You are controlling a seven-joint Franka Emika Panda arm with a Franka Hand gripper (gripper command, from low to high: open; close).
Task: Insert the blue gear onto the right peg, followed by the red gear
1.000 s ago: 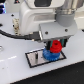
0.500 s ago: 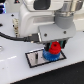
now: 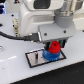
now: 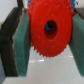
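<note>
The gripper [image 3: 53, 44] clamps the red gear [image 3: 53, 48] between both pads, right above the blue gear [image 3: 50, 54] seated on the plate [image 3: 33, 58]. Best kept level and bore centred over the hidden peg before lowering gently.

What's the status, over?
Gripper shut on red gear. Red gear directly above blue gear on the plate. Nothing in the way.

arm [image 3: 42, 22]: white housing | black cable [image 3: 12, 36] | jaws: teal pads [image 4: 20, 42]
</note>
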